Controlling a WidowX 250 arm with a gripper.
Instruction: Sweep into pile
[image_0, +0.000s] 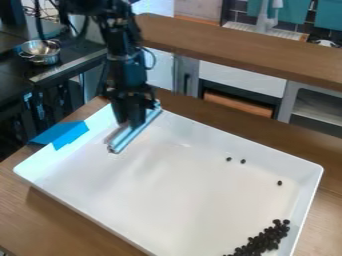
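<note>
Fingers (133, 123) shut tight on the blade (127, 138), by the tape (65, 134) | bean pile (266, 239) near the tray (308, 200) wall, three strays (280, 183) apart | swing wide, you may miss strays; push too hard, beans may hop out

Tray's Near Corner Lost Below the Frame

The bottom edge cuts off the near corner of the white tray (267, 159) and the lower end of the dark pile (266, 240). Its pieces are too small to identify, as are the loose specks (280, 183). The black pincer (135, 117) covers part of the pale blue tool (120, 144), hiding how the two meet. Blue tape (63, 134) hides a stretch of rim. The arm (125, 57) and the teal cloths (292, 10) are cropped at the top.
</note>
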